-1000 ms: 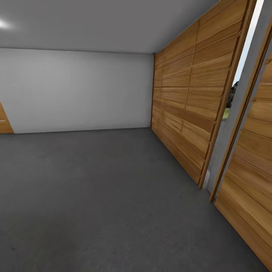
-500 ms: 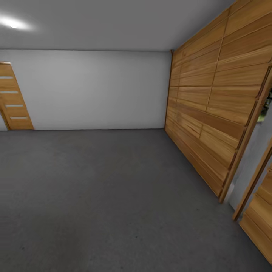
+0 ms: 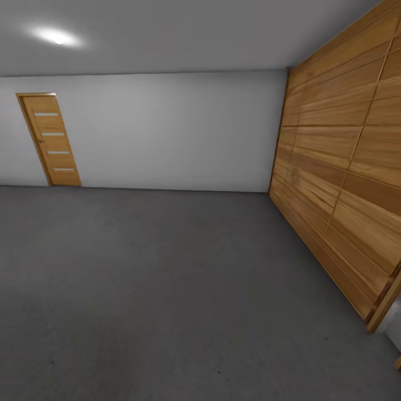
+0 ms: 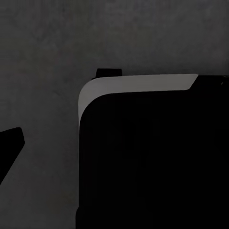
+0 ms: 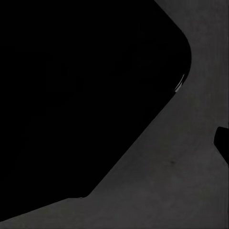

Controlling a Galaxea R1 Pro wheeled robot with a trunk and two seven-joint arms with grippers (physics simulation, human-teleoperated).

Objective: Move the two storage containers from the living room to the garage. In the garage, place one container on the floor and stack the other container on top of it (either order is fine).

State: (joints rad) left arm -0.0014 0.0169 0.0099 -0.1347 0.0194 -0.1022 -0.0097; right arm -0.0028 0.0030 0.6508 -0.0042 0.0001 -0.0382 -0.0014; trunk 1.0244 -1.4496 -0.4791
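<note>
1. Room: the garage. Pale grey wall (image 3: 167, 131) ahead, dark grey floor (image 3: 156, 289) across the lower head view, ceiling light (image 3: 55, 37) overhead.
2. Fittings: wide wood-plank door (image 3: 345, 184) along the right side; narrow wooden door (image 3: 51, 140) with four pale slots at the far left of the wall.
3. Storage containers: no orange-red box is to be seen on this stretch of floor, nor in either wrist view. Their whereabouts cannot be told, so no position relative to either end effector can be given.
4. Left wrist view: a large black body with a pale rounded edge, robot housing (image 4: 143, 152), above bare grey floor (image 4: 43, 62); a dark tip shows at one side. Whether the left end effector is spread or pressed together: cannot tell.
5. Right wrist view: a black rounded mass (image 5: 81, 95) over grey floor (image 5: 181, 191); a small dark piece at the frame edge. State of the right end effector: cannot tell.
6. Progress, as a judgement: the robot is in the destination room, yet no container is seen placed and no stack exists in view. Placing one on the floor and stacking the other appear to remain.
</note>
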